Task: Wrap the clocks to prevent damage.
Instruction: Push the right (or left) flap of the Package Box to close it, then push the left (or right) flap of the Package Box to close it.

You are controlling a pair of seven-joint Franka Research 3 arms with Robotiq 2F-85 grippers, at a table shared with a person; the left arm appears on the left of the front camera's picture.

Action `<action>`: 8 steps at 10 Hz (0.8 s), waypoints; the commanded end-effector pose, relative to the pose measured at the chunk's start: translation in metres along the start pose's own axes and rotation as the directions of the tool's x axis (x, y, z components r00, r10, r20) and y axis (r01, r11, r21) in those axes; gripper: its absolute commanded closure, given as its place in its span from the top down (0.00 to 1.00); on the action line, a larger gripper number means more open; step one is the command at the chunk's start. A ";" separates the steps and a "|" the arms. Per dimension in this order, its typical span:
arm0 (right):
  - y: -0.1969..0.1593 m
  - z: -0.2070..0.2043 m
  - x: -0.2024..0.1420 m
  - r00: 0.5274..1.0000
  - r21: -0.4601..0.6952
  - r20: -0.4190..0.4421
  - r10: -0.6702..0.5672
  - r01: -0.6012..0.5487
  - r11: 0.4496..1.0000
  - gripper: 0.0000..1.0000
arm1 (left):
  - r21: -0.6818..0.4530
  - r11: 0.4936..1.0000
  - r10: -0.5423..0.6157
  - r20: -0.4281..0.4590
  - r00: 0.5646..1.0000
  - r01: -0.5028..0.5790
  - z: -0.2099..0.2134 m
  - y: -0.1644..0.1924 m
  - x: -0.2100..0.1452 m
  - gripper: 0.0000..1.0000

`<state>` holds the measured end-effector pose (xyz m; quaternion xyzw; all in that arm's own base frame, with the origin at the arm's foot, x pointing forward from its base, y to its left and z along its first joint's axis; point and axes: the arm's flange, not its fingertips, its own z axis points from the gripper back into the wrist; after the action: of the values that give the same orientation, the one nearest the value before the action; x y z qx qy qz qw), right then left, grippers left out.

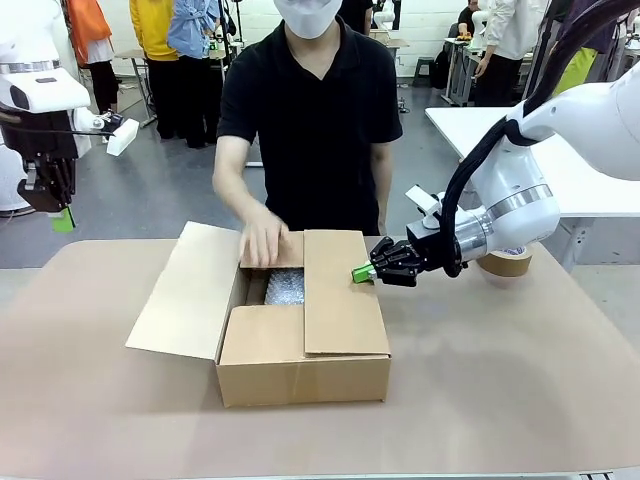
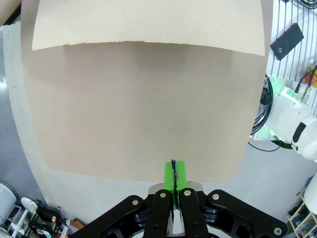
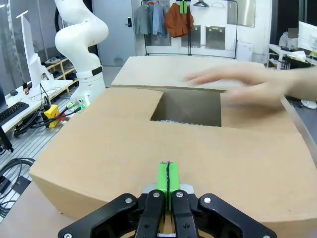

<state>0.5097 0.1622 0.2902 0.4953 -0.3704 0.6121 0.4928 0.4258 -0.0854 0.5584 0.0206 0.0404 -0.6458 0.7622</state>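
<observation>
A bundle of clear bubble wrap (image 1: 284, 288) lies inside the open brown cardboard box (image 1: 300, 350) at the centre of the front view; what it covers cannot be made out. The box's right flap is folded flat over the top, and its left flap is spread out towards the left.

The person's hand (image 1: 262, 240) reaches down from the far side with the arm nearly straight. The fingers are moving over the rear flap, just above the bubble wrap. In the right wrist view this hand is a blur at the upper right.

The right gripper (image 1: 362, 272) comes in from the right of the frame, its arm bent low and its fingers lying almost level. The green pads are pressed together with nothing between them. Their tips sit at the right edge of the folded flap, though contact cannot be judged.

The left gripper (image 1: 62, 218) hangs at the upper left, pointing down, well above the brown table (image 1: 500, 380). Its pads are also pressed together on nothing.

A roll of brown tape (image 1: 505, 262) lies behind the right arm.
</observation>
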 end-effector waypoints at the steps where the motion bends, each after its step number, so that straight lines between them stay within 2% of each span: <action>1: 0.000 -0.002 -0.002 1.000 0.001 -0.005 -0.001 0.001 1.000 0.01 | -0.006 1.000 -0.003 -0.008 1.000 0.003 0.003 0.000 -0.001 0.00; 8: 0.000 -0.002 -0.002 1.000 0.001 -0.005 -0.001 0.001 1.000 0.01 | -0.006 1.000 -0.003 -0.008 1.000 0.003 0.003 0.000 -0.001 0.00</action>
<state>0.5097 0.1622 0.2902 0.4955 -0.3704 0.6121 0.4926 0.4258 -0.0854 0.5584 0.0206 0.0404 -0.6458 0.7622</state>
